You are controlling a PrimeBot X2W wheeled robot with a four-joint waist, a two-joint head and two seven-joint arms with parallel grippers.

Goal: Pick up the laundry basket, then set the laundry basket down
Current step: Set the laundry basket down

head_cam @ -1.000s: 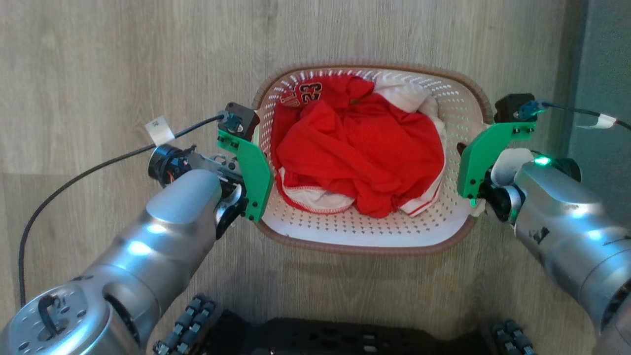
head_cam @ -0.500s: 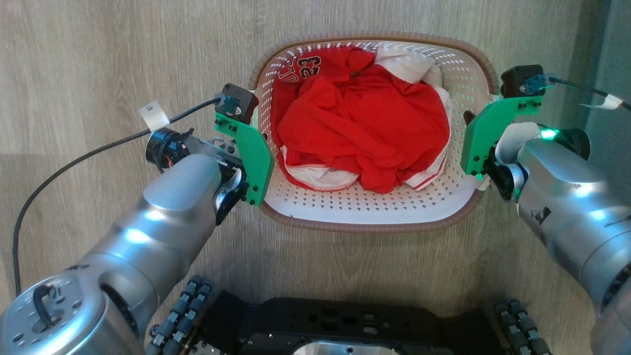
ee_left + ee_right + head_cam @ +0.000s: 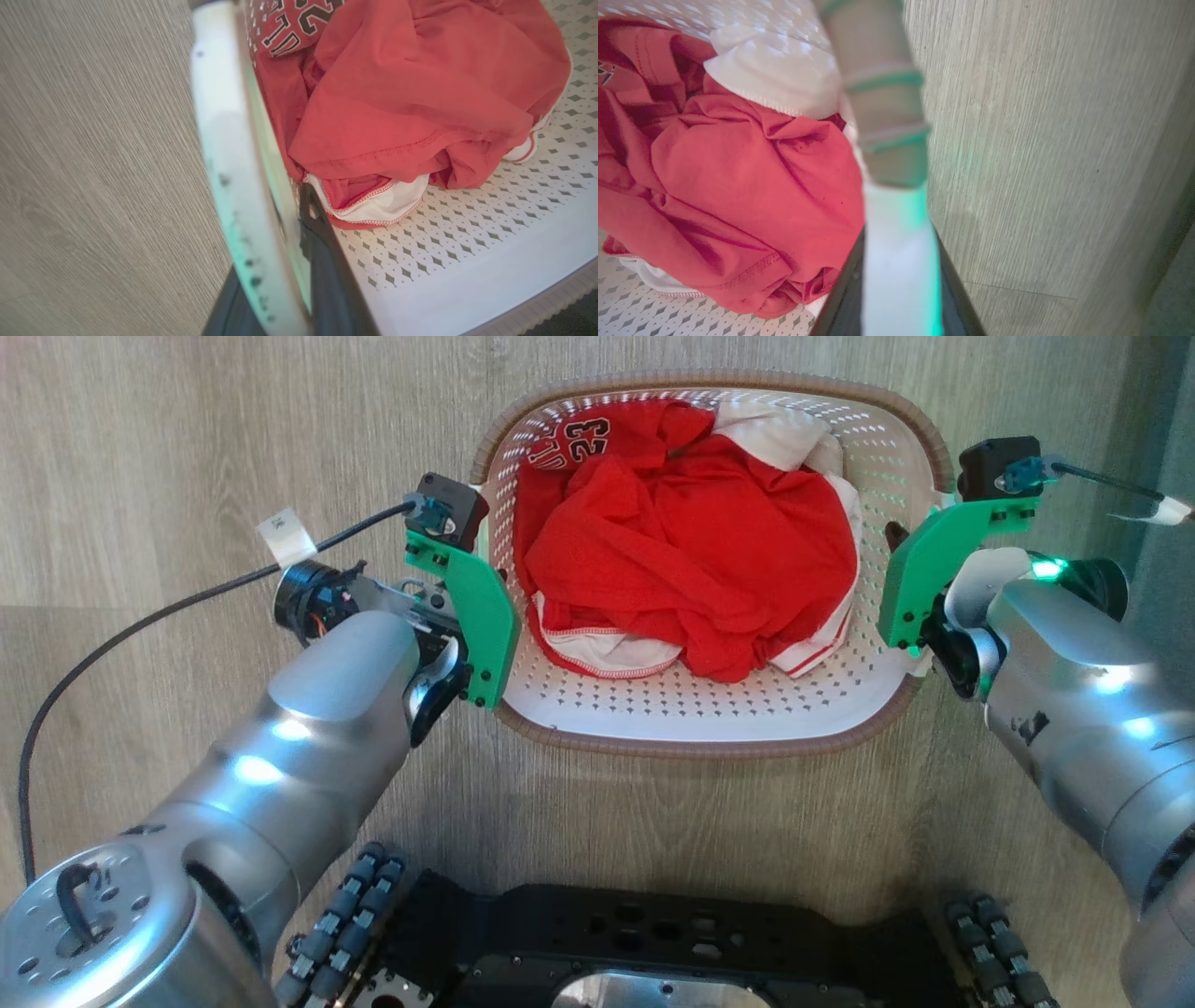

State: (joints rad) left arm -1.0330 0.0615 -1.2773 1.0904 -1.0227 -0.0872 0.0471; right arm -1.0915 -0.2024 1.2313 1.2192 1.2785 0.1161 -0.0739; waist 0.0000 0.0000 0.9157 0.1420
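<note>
All of the head view: the wooden floor [image 3: 187, 457] and its seam sit higher in the frame than a second ago. More of the robot's dark base [image 3: 653, 943] shows along the bottom. The camera itself has tipped, so this part of the shift is no move of the things.
Basket: the laundry basket [image 3: 709, 714] has climbed the frame further than the floor seam did and reads slightly larger. Its far rim is now close to the top edge. It sits between the two arms, ahead of the base. Whether its underside is clear of the floor cannot be told from above.
Meaning for the task: the basket appears to be travelling with the arms, so the set-down looks to be under way and nearly done.
Load: the red jersey [image 3: 681, 551] and the white garment [image 3: 775, 429] lie heaped just as before, which suggests the basket is being kept level.
Left grip: the left gripper [image 3: 275, 219] has its fingers [image 3: 322, 261] closed narrow on the left handle [image 3: 219, 116], one inside the wall and one outside.
Right grip: the right gripper [image 3: 896, 242] likewise pinches the right handle [image 3: 889, 210] between its two dark fingers.
</note>
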